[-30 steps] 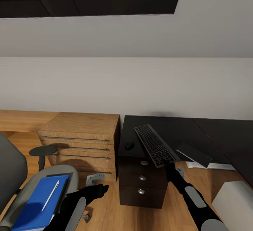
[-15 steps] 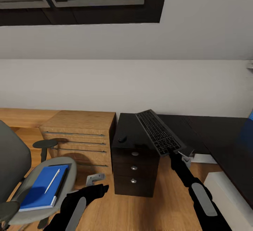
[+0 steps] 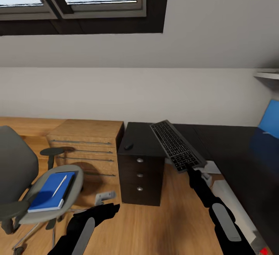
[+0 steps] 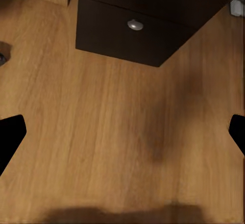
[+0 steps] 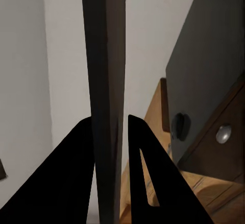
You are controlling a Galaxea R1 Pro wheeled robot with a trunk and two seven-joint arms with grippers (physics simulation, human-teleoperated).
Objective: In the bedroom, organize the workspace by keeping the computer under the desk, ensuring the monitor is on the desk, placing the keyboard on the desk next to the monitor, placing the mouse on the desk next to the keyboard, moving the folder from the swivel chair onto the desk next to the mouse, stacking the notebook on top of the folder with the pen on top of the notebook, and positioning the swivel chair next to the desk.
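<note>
Bedroom floorboards run under a white wall and a skylight in the head view, with a dark surface stretching to the right and a dark drawer cabinet at its near end. The right pincer holds the keyboard by one short end, lifted and tilted above the cabinet corner. The mouse lies on the cabinet top. On the swivel chair seat lies the blue notebook with the pen on it; the folder is probably the dark edge beneath, though I cannot be sure. A blue panel edge shows far right. The left pincer hangs low over the floor. The left wrist view looks down on bare floorboards and the cabinet's drawers, with the fingertips wide apart and nothing between them. The right wrist view shows the keyboard edge-on, clamped between both fingers, with the mouse beyond. To do this well, I judge the keyboard should be carried level toward the monitor and lowered flat before release, leaving room beside it for the mouse.
</note>
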